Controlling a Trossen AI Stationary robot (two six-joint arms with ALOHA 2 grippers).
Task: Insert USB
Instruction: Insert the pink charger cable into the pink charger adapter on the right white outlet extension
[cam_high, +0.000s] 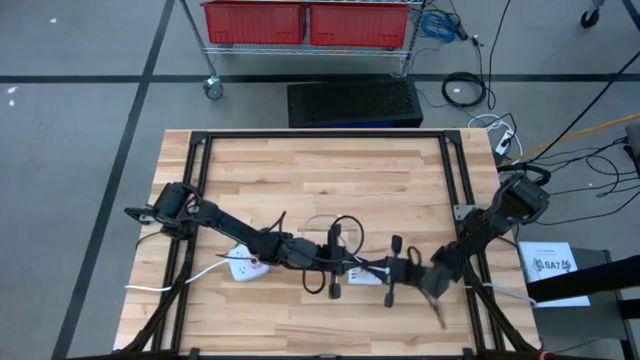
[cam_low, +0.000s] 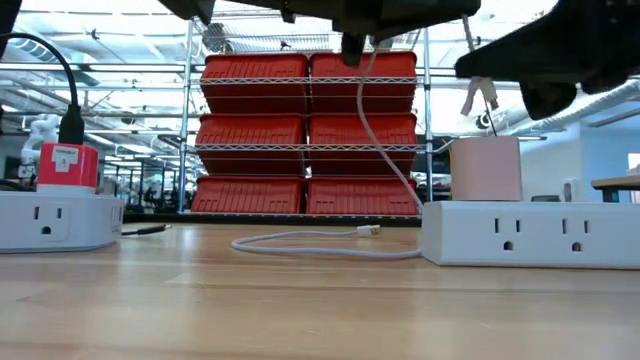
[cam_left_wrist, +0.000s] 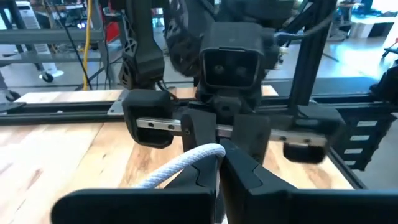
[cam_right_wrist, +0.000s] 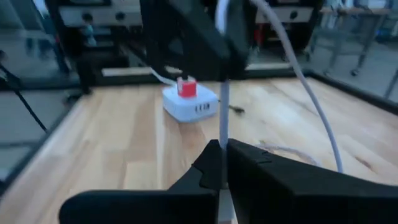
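Left gripper (cam_high: 322, 257) at about 6 o'clock of the table centre in the high view, fingers clamped on the white cable (cam_high: 372, 265); right gripper (cam_high: 400, 268) just beside it at its 3 o'clock, closed on the same cable. White power strip (cam_high: 365, 275) sits under both grippers, second power strip (cam_high: 243, 266) with a red charger (cam_high: 256, 262) off at 9 o'clock. Wooden table (cam_high: 300, 170).

Low view: white cable (cam_low: 375, 120) hangs down from the dark grippers at 12 o'clock and loops onto the table (cam_low: 300, 300); loose plug end (cam_low: 368, 231) lies on the wood near centre, not in any port. Pink charger block (cam_low: 486, 170) stands on the power strip (cam_low: 530, 235) at 3 o'clock; red charger (cam_low: 68, 165) on the other strip (cam_low: 55, 220) at 9 o'clock.

Left wrist view: left gripper (cam_left_wrist: 221, 174) pinching white cable (cam_left_wrist: 180, 165), right gripper (cam_left_wrist: 224, 134) facing it close.

Right wrist view: right gripper (cam_right_wrist: 224, 162) shut on the cable (cam_right_wrist: 224, 112); red charger (cam_right_wrist: 186, 87) on its strip (cam_right_wrist: 191, 104) at 11 o'clock
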